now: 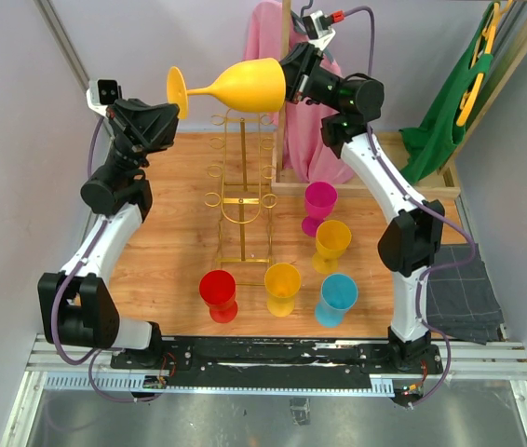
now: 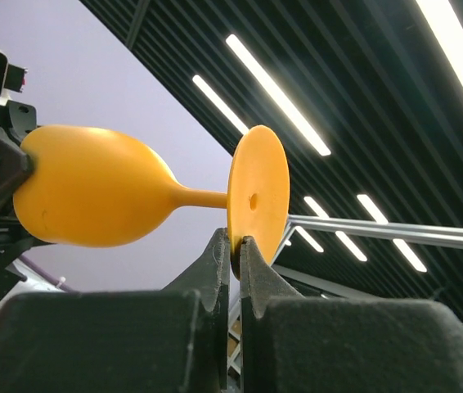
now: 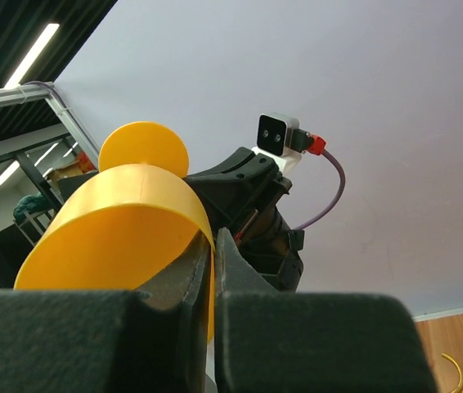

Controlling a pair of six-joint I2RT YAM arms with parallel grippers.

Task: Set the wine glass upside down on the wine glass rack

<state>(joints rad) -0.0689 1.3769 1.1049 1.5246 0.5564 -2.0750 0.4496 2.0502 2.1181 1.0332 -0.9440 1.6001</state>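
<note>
Yellow wine glass (image 1: 236,86) lies on its side in the air above the far part of the bench (image 1: 170,251), held between both arms in the top view, with its foot toward the left pincer (image 1: 174,114) and its bowl mouth toward the right pincer (image 1: 287,79). Just below it stands the wine glass rack (image 1: 243,186), gold wire, upright on the bench and not touching the glass. Nearer the arms stand a red cup (image 1: 218,293), a yellow cup (image 1: 282,287), a blue cup (image 1: 338,298), a second yellow cup (image 1: 332,244) and a magenta cup (image 1: 319,205). From the left wrist, the left pincer (image 2: 235,246) is pressed onto the lower edge of the glass's round foot, the wine glass (image 2: 92,196) stretching sideways to the right pincer (image 2: 2,180) at its mouth. From the right wrist, the right pincer (image 3: 212,246) pinches the bowl wall at the rim of the wine glass (image 3: 125,221), and the left pincer (image 3: 240,184) shows beyond the foot.
</note>
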